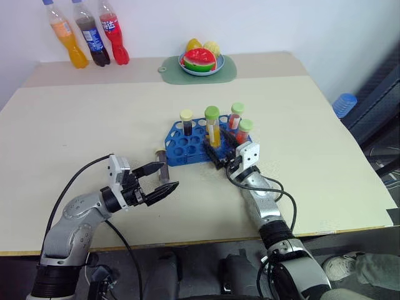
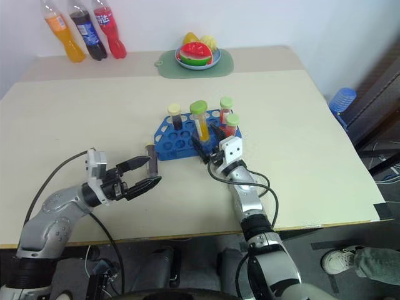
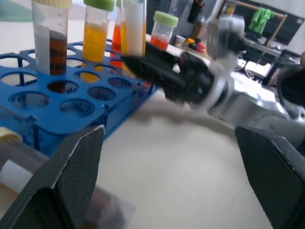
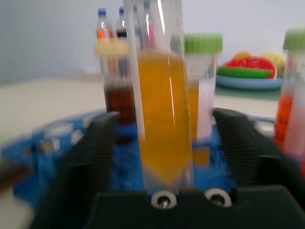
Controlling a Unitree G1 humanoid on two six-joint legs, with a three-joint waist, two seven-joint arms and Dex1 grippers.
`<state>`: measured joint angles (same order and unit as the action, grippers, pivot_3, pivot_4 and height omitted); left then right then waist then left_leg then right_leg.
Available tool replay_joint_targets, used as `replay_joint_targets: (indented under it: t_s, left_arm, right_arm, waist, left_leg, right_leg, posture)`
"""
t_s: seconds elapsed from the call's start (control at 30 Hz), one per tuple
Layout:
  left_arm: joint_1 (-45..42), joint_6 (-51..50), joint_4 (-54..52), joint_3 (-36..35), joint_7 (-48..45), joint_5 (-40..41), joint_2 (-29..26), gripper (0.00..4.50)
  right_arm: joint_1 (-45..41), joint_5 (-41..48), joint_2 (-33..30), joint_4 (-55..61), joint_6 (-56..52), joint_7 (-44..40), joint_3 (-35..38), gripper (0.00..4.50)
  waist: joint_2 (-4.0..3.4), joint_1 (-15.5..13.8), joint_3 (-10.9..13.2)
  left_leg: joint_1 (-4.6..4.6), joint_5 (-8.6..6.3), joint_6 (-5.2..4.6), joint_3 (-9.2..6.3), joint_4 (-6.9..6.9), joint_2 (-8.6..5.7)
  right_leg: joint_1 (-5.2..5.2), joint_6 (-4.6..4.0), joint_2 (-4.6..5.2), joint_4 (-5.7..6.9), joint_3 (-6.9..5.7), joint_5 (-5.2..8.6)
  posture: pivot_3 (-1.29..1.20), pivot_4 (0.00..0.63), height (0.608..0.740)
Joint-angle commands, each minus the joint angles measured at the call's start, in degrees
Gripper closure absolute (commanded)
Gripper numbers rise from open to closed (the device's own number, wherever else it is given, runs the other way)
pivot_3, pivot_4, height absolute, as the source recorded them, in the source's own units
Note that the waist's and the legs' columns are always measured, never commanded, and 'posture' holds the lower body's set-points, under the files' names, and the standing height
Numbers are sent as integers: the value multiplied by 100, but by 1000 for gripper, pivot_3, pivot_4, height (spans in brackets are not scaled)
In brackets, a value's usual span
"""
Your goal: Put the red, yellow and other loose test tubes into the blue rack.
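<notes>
The blue rack [image 1: 181, 145] stands mid-table. Several capped tubes stand upright in it: a dark brown one with a cream cap [image 1: 186, 123], two yellow-orange ones with green caps [image 1: 213, 128] and two red ones with green caps [image 1: 235, 116]. My right gripper [image 1: 224, 152] is at the rack's near right corner. It is open, with a finger on each side of one yellow-orange tube [image 4: 164, 119] and gaps showing. A dark loose tube [image 1: 163, 174] lies flat on the table left of the rack. My left gripper [image 1: 170, 175] is open beside it and grips nothing.
Three soda bottles [image 1: 92, 37] stand at the table's far left corner. A green mat with a fruit plate [image 1: 200, 62] lies at the far middle. A blue-capped container [image 1: 344, 103] sits off the table's right edge. Bare tabletop stretches left and right of the rack.
</notes>
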<state>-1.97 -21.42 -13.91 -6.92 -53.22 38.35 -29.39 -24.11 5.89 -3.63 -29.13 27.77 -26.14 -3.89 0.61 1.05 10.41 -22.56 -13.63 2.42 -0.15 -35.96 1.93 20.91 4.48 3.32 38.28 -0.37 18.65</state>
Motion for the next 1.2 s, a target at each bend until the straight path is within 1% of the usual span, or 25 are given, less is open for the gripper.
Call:
replay_joint_targets:
  t_s: [0.03,0.13,0.27,0.33,0.43,0.5,0.57,0.6,0.67,0.77,0.9,1.03,1.2]
  left_arm:
    - [-66,-328,-262,-325,438,380,91,0]
    - [-161,-777,-445,-482,1425,295,198,0]
    - [-168,-1240,-783,-574,2000,348,162,0]
    - [-262,-1758,-1043,-619,2804,214,182,0]
    - [-488,-2938,-1417,-731,3814,470,144,0]
    - [-935,-4384,-1438,-865,4498,861,146,0]
    - [-1381,-5551,-1314,-1237,5024,1372,425,0]
    - [-1629,-6093,-1264,-1386,5194,1409,605,0]
    - [-2065,-6815,-1132,-1723,5622,1499,1044,0]
    - [-2448,-7108,-867,-1829,6314,1774,1339,0]
    - [-2683,-7108,-339,-1704,7337,2351,1387,0]
    - [-2953,-7108,241,-1534,8403,2687,1409,0]
    - [-3349,-7108,1076,-1396,9414,2942,1488,0]
  right_arm:
    - [329,-188,-229,977,-207,43,-68,389]
    - [786,-247,-581,2014,-877,-33,-116,389]
    - [1392,-177,-1087,3255,-1875,-183,-118,389]
    - [1788,-47,-1530,3956,-2406,-410,8,389]
    - [2192,152,-2086,4696,-3000,-651,245,389]
    - [2433,386,-2592,5135,-3301,-1025,468,389]
    - [2606,648,-3070,5464,-3487,-1437,620,389]
    - [2667,777,-3304,5596,-3548,-1632,737,389]
    - [2745,1121,-3677,5800,-3726,-1968,972,389]
    - [2743,1458,-4020,5987,-3945,-2257,1188,389]
    - [2729,1737,-4236,6103,-4121,-2460,1394,389]
    - [2672,1882,-4327,6035,-4207,-2547,1566,389]
    - [2681,1905,-4279,6070,-4288,-2482,1625,389]
  waist:
    - [0,-2,0]
    - [0,-35,1]
    - [0,-28,1]
    - [-1,-42,1]
    - [2,-42,2]
    - [6,-61,5]
    - [11,-46,8]
    - [18,-47,12]
    - [30,-45,18]
    - [38,-25,22]
    - [42,-40,24]
    - [51,-73,28]
    - [49,-150,26]
  left_leg:
    - [0,0,0,-1,0,0]
    - [-2,0,0,-2,-2,-4]
    - [-4,0,0,-1,-2,-6]
    - [-4,0,0,-1,-2,-6]
    - [-6,-1,0,-3,-4,-8]
    - [-6,-1,0,-3,-7,-8]
    - [-6,-1,0,-11,-10,-10]
    - [-6,-1,0,-11,-12,-11]
    - [-6,-1,0,-12,-13,-13]
    - [-5,0,0,-12,-13,-16]
    - [-4,1,4,-14,-11,-13]
    - [-5,4,10,-14,-13,-15]
    - [7,6,15,-14,-13,-19]
  right_leg:
    - [0,0,0,0,0,0]
    - [-2,1,6,-1,0,0]
    - [0,3,10,-2,0,0]
    - [0,3,9,-3,0,0]
    - [-4,4,10,-8,0,0]
    - [-4,6,9,-7,-1,-1]
    - [-9,10,0,-9,-3,-2]
    - [-11,12,-8,-10,-3,-2]
    - [-13,15,-13,-10,-3,-2]
    - [-13,16,-18,-11,-2,-2]
    - [-13,15,-23,-12,-1,-2]
    - [-15,18,-11,-13,-2,-3]
    - [-25,22,-9,-15,-2,-5]
  posture:
    - [0,150,740]
    - [0,150,740]
    - [0,150,740]
    - [0,150,740]
    - [0,150,740]
    - [0,150,740]
    - [0,150,740]
    - [0,150,740]
    - [0,150,740]
    - [0,150,740]
    - [0,150,740]
    - [0,150,740]
    - [0,150,740]
